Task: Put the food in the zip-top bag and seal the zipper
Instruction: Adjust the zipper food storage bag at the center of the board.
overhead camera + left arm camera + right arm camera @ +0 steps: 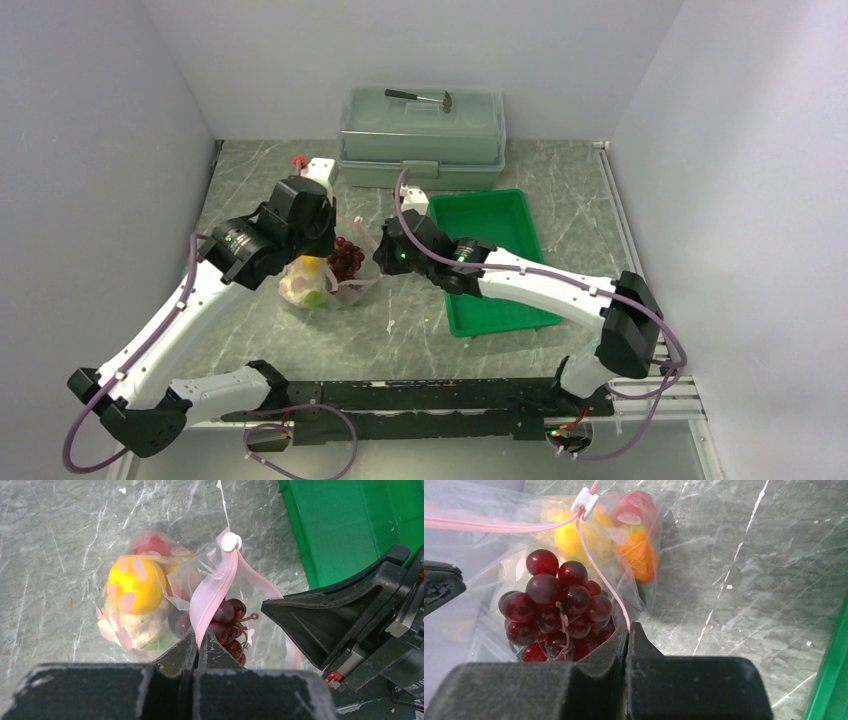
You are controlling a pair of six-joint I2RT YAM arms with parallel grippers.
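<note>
In the middle of the bench (400, 340), just left of the green tray (490, 250), lay one clear bag (315, 288) with the food in it. The left gripper (198, 642) was pressed together on the pink zip (215, 595) at the bag's top edge. The right gripper (628, 630) was pressed together on the other pink strip of the same zip. The two grippers were close to each other, one on each side of the bag's mouth.

The mouth looked open. The two pink strips were apart, and the grapes (556, 610) sat between them, just below the right gripper.

The zip ran in a long line away from both grippers. At its far end was the small white slider (230, 541). I think the next move hangs on that slider, which has to be pulled along the zip toward the grippers' end to shut the bag. I could not tell which gripper was nearer to it.

The count: one bag, one zip, one slider, one bunch of grapes, one yellow fruit (132, 585), and a few more pieces, red, orange and pale, too squashed together to count. No food showed outside the bag.

At the back edge of the bench stood one box (420, 140) with one hammer (420, 97) on its lid.
</note>
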